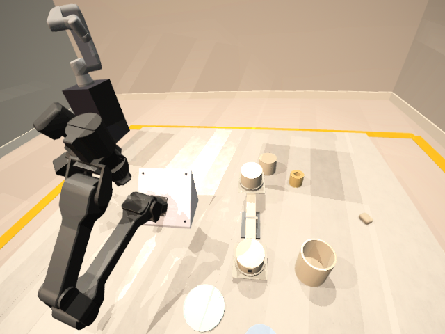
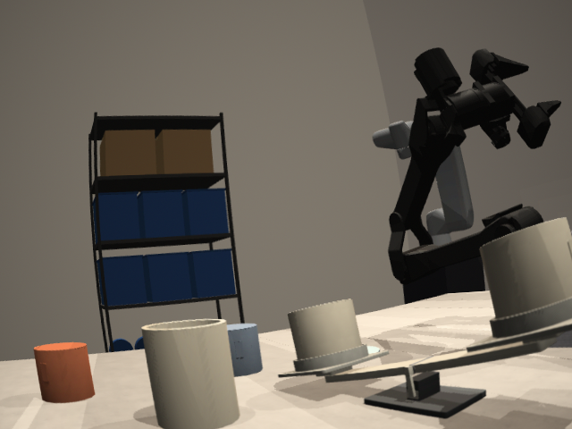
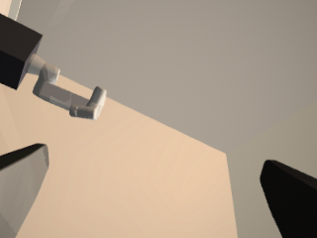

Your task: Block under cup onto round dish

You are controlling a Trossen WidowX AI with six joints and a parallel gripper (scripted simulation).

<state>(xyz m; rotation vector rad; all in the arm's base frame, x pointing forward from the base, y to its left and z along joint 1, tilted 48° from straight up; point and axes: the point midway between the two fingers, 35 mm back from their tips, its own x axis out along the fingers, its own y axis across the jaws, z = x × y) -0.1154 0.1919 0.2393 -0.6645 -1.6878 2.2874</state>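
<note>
Two identical pale cups stand upside down on the ends of the balance [image 1: 250, 201] [image 2: 448, 365]. The near cup [image 1: 250, 255] [image 2: 325, 334] is on the lower end; the far cup [image 1: 251, 176] [image 2: 531, 277] is on the raised end. No block shows; the cups hide what is under them. The pale round dish [image 1: 204, 307] lies flat near the lower cup, with nothing on it. My gripper [image 2: 542, 86] [image 3: 158, 163] is open and empty, held high and far from the cups; the wrist view shows only its fingers and the background.
An open-topped beige container [image 1: 313, 267] [image 2: 189, 374] stands beside the lower cup. A tan cylinder [image 1: 268, 163] is close to the far cup. A small ring [image 1: 295, 179], a stone [image 1: 366, 218], a white slanted box [image 1: 172, 190], a blue cylinder [image 2: 247, 349] and an orange cylinder [image 2: 64, 371] also stand around.
</note>
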